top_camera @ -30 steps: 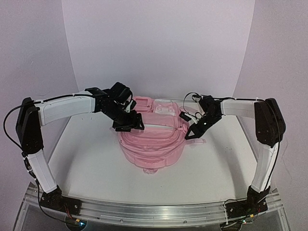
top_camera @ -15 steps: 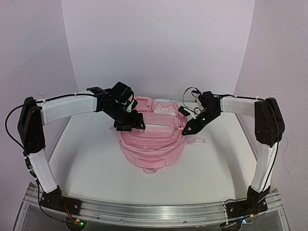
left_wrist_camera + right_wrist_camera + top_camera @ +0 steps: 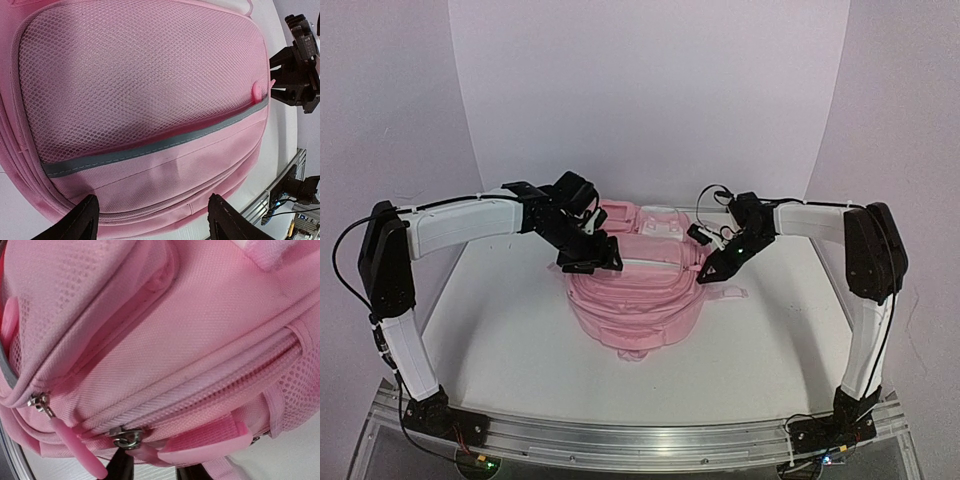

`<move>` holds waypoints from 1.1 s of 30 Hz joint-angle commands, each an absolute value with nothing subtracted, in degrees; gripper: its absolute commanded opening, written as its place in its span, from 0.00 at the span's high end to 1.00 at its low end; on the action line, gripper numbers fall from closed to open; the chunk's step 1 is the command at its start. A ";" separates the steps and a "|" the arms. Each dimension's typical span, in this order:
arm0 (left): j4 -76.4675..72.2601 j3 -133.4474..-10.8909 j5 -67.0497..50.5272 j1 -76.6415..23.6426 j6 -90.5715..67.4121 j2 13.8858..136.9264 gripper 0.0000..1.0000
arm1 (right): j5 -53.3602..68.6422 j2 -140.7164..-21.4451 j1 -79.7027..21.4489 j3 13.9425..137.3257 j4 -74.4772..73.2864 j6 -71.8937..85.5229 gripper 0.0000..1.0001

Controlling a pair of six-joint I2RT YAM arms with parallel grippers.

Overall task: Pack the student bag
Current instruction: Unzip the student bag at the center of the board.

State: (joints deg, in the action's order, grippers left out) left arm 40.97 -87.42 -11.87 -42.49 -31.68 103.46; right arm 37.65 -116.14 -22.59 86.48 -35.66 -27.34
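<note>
The student bag [image 3: 638,300], a soft pink backpack, lies flat in the middle of the table. My left gripper [image 3: 590,263] hovers over its left top side. In the left wrist view it [image 3: 156,222] is open, fingers wide apart above the bag's mesh pocket [image 3: 140,80] and grey reflective strip [image 3: 150,147]. My right gripper [image 3: 708,274] touches the bag's right side. In the right wrist view its [image 3: 155,466] fingers stand a little apart at a metal zipper slider [image 3: 127,436], with the pink pull between them. Whether they pinch the pull is hidden.
A second slider with a long pink pull [image 3: 75,447] sits to the left. A pink strap end [image 3: 732,292] lies on the white table [image 3: 490,320] beside the bag. White backdrop walls close in the back and sides. A metal rail [image 3: 640,440] runs along the front.
My right gripper has shifted a little left and up against the bag's side, and its jaws opened and then narrowed again. The left arm has hardly moved.
</note>
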 commanded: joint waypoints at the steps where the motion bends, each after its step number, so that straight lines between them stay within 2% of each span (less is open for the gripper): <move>1: 40.96 -90.29 -11.96 -42.80 -30.81 103.46 0.25 | 41.07 -115.69 -23.38 88.55 -34.22 -28.87 0.79; 5: 41.09 -90.59 -11.89 -42.80 -30.67 103.62 0.25 | 42.34 -114.55 -23.33 88.40 -34.41 -30.60 0.80; 10: 41.13 -90.85 -11.45 -42.80 -30.87 103.83 0.25 | 41.39 -111.64 -23.37 86.00 -35.12 -32.52 1.00; 12: 40.52 -91.04 -11.68 -42.86 -31.10 104.01 0.25 | 40.56 -110.21 -23.38 84.11 -35.25 -32.78 1.00; 16: 38.86 -93.01 -14.13 -45.22 -27.42 105.37 0.16 | 38.59 -107.71 -23.34 80.23 -35.41 -31.27 1.00; 21: 43.29 -101.61 -10.17 -50.57 -17.39 110.04 0.11 | 38.25 -105.65 -23.37 74.82 -35.07 -27.73 1.00; 33: 43.50 -107.28 -3.21 -55.90 10.48 117.13 0.09 | 42.24 -106.84 -23.26 76.87 -33.78 -19.84 1.00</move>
